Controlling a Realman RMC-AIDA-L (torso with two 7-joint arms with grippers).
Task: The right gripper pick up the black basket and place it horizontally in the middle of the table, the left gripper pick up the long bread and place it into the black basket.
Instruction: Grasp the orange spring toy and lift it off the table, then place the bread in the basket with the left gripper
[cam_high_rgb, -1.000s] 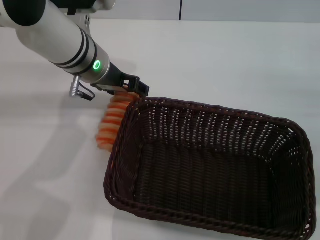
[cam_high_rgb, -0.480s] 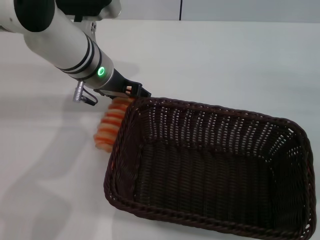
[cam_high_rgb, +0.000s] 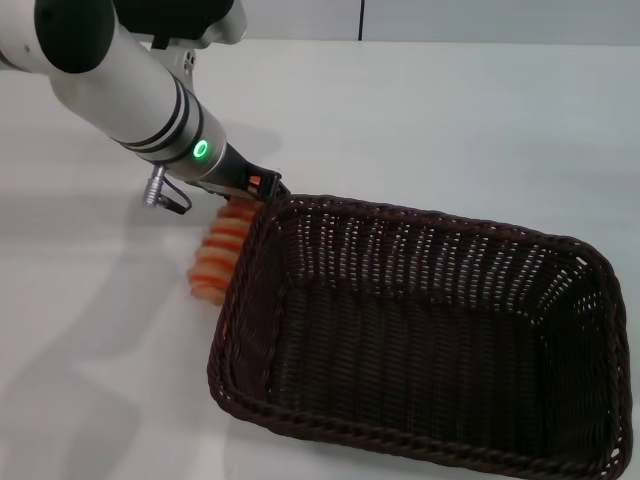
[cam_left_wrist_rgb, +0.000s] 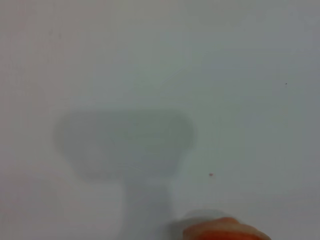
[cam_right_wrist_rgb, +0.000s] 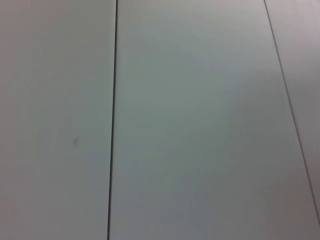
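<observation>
The black basket (cam_high_rgb: 420, 330) stands on the white table (cam_high_rgb: 450, 120), filling the right and front of the head view; it holds nothing. The long bread (cam_high_rgb: 217, 253), tan with orange ridges, lies on the table against the outside of the basket's left rim. My left gripper (cam_high_rgb: 258, 187) is over the bread's far end, right by the basket's far-left corner. The left wrist view shows the table with the gripper's shadow and one orange end of the bread (cam_left_wrist_rgb: 224, 231) at the picture's edge. My right gripper is out of view.
The white left forearm with a green light (cam_high_rgb: 201, 150) slants in from the upper left, with a small metal fitting (cam_high_rgb: 155, 188) hanging beside it. The right wrist view shows only pale panels with a dark seam (cam_right_wrist_rgb: 113, 120).
My left gripper has shifted a little left and lower, closer onto the bread's far end. The bread and the basket have stayed in place.
</observation>
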